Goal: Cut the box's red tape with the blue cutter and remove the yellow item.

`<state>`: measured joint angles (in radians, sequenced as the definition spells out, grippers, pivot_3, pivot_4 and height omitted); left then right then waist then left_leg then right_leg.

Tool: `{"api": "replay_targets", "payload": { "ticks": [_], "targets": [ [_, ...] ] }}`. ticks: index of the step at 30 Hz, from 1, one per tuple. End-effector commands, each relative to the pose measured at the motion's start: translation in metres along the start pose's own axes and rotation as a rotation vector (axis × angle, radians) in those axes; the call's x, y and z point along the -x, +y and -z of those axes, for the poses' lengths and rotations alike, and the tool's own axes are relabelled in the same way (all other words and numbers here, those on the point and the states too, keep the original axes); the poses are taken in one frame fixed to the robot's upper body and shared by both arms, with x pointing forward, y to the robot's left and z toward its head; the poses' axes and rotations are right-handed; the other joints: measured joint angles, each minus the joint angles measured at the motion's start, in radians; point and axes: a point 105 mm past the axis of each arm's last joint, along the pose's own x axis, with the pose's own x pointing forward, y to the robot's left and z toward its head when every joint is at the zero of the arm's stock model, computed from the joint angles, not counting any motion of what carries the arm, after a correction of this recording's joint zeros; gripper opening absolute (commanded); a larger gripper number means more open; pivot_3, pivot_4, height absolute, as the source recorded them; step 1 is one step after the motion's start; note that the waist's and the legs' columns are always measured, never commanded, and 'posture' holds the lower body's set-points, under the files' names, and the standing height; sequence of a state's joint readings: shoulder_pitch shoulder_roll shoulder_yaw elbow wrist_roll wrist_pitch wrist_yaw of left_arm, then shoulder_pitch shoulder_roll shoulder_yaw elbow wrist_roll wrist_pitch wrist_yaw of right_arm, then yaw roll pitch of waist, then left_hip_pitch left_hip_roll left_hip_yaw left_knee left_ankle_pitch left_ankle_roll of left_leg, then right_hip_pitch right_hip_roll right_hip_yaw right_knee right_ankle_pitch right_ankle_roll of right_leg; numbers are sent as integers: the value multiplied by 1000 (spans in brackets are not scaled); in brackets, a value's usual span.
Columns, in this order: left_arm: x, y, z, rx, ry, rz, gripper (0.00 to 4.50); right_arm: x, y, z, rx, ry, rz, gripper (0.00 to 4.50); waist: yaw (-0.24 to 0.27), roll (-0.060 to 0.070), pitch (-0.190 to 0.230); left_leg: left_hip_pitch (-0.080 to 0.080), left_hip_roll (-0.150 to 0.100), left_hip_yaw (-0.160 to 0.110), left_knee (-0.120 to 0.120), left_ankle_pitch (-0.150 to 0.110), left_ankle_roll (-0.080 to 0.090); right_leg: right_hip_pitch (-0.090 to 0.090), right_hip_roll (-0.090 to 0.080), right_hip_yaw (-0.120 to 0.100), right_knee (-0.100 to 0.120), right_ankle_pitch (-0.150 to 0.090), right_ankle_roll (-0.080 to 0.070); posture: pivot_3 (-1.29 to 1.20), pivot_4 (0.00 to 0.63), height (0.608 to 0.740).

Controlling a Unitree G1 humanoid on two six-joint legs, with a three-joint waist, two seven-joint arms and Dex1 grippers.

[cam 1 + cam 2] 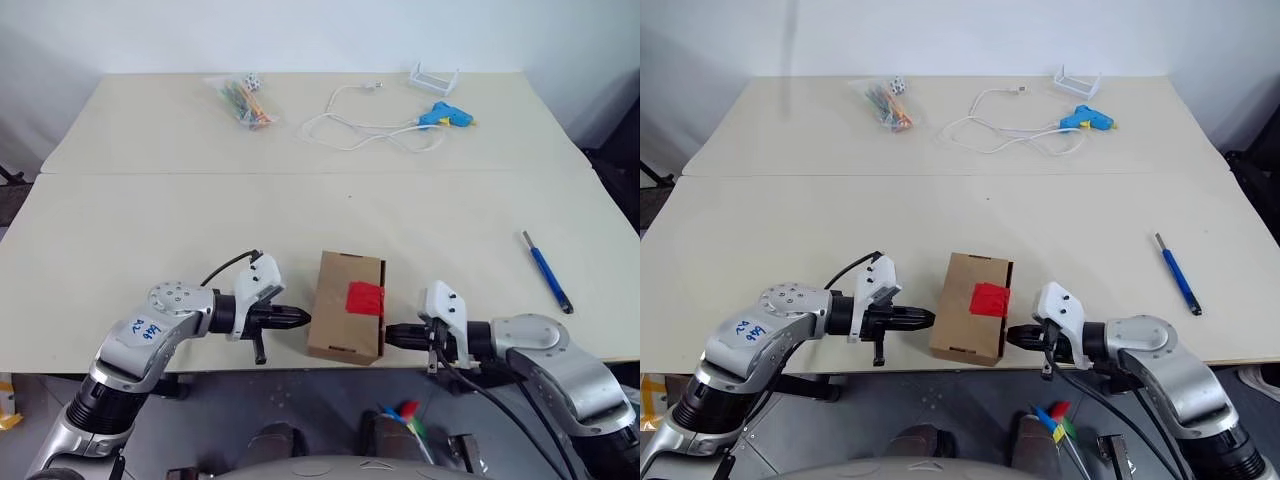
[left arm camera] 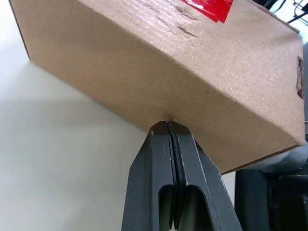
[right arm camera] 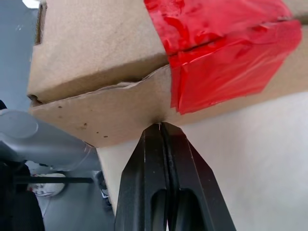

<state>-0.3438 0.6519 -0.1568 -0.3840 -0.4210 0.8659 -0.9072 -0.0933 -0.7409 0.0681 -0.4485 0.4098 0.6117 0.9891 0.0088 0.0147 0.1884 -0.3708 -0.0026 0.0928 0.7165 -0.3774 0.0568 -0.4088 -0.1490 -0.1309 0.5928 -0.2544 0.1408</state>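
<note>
I have the box (image 1: 345,306) at the near edge of the tabletop (image 1: 200,220), and I'll place everything else from it. Its long axis runs from the near edge away toward the far side, tilted slightly so the far end leans to the right. The red tape (image 1: 365,298) sits on the top face toward the box's right side and folds over that edge onto the right wall; in the right wrist view it spans the flap seam.

My left gripper (image 1: 300,318) is at the box's left wall, fingers (image 2: 166,159) pressed together with nothing between them, tips touching the cardboard and pointing right. My right gripper (image 1: 392,335) is at the box's right wall, fingers (image 3: 161,159) likewise closed on nothing, tips against the wall just below the tape and pointing left. So the box is pinched between the two closed tips.

The cutter (image 1: 546,271) lies well to the right of the box, apart from both grippers, its long axis running away from me, its silver end farthest from me.

Far beyond the box lie a glue gun (image 1: 446,117) with a white cord (image 1: 350,125), a bag (image 1: 240,100) of coloured bits to their left, and a white holder (image 1: 434,76).
</note>
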Motion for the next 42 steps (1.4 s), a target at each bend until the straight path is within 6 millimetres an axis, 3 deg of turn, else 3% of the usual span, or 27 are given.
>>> {"api": "replay_targets", "payload": {
  "ticks": [1, 3, 7, 9, 11, 14, 20, 25, 42],
  "targets": [
    [8, -4, -5, -33, -10, 2, 0, 13, -3, -3, 36, 8, 31, 29, 2, 0, 0, 0, 0, 0, 0, 0, 0, 0, 0, 0, 0, 0, 0, 0, 150, 740],
    [16, -3, -2, -25, 5, 12, 0, 21, -7, -4, 29, 11, 57, 29, 4, 0, 0, 0, 0, 0, 0, 0, 0, 0, 0, 0, 0, 0, 0, 0, 150, 740],
    [52, 14, -6, -22, 30, -6, 0, 48, -22, -16, -122, -42, 152, 29, 4, 0, 0, 0, 1, 1, 0, 0, 0, -1, 0, 1, 0, 0, -1, 0, 150, 740],
    [63, 24, -36, -77, -47, 9, 0, 56, -24, -34, -242, -133, 174, 640, 13, 0, 0, 0, 1, 1, 0, 0, 0, 0, 0, 1, 0, -1, -1, 0, 150, 740],
    [56, 25, -61, -149, -102, 62, 0, 58, -23, -48, -337, -164, 162, 1284, 20, 0, 0, -1, 1, 0, 2, 0, 1, 0, 0, 0, -1, -1, -2, 0, 150, 740],
    [19, 20, -82, -269, -127, 142, 0, 45, -19, -59, -447, -115, 116, 2026, 15, 0, 0, 0, -1, 0, 0, 0, 1, 0, -2, 1, -1, 0, -2, 0, 150, 740],
    [-26, 22, -83, -404, -101, 159, 0, 25, -12, -53, -505, -23, 148, 3757, 15, 0, 0, -2, -1, 0, -2, -1, 0, -3, 2, -3, 1, 0, -1, 0, 150, 740],
    [-36, 13, -75, -419, -80, 204, 0, 20, -15, -50, -519, -9, 193, 3757, 14, 0, 0, -3, -1, 2, -2, -1, 0, -4, 2, -2, 0, 0, -1, 0, 150, 740],
    [-42, 10, -47, -414, 14, 207, 0, 32, -20, -28, -606, 55, 258, 3757, 15, -1, -1, 0, 1, 2, -1, -1, 1, 0, 2, -1, -1, 0, -1, 0, 150, 740]
  ]
}}
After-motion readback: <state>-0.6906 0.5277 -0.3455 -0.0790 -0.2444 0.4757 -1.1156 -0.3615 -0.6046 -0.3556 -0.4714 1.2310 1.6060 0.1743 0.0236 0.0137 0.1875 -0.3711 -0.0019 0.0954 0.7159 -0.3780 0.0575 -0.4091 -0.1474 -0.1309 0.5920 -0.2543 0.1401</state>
